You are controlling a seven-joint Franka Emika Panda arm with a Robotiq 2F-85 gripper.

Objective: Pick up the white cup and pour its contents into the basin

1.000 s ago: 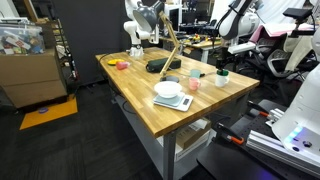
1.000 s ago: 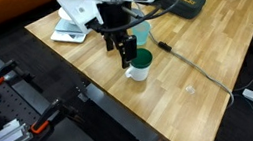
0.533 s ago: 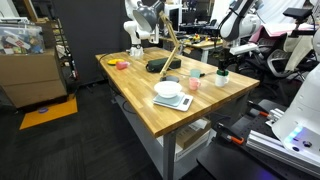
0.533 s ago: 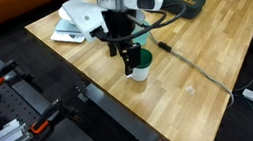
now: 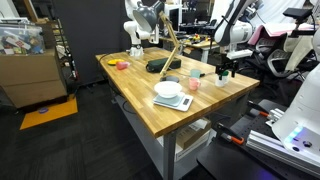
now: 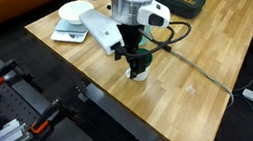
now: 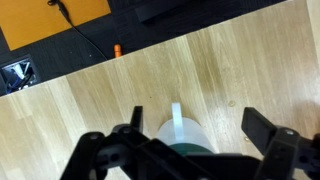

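Note:
The white cup point(image 6: 142, 74) stands near the table's edge, also seen in an exterior view point(image 5: 222, 80). In the wrist view the white cup point(image 7: 180, 135) shows dark green contents and a white handle pointing away. My gripper point(image 6: 137, 61) is open and lowered over the cup, its fingers point(image 7: 200, 125) on either side of it, with the cup closer to the left finger. It also shows in an exterior view point(image 5: 224, 68). The dark lamp foot point(image 5: 160, 66) sits at the middle of the table, away from the gripper.
A pink cup point(image 5: 194, 84) stands beside the white cup. A white bowl on a flat white base point(image 5: 169, 91) point(image 6: 74, 12) and a yellow dish point(image 5: 121, 65) are on the table. A black cable point(image 6: 192, 67) runs across the wood. A dark case point(image 6: 186, 1) lies at the back.
The gripper has come down over the white cup and the wrist has turned. The cup has not moved.

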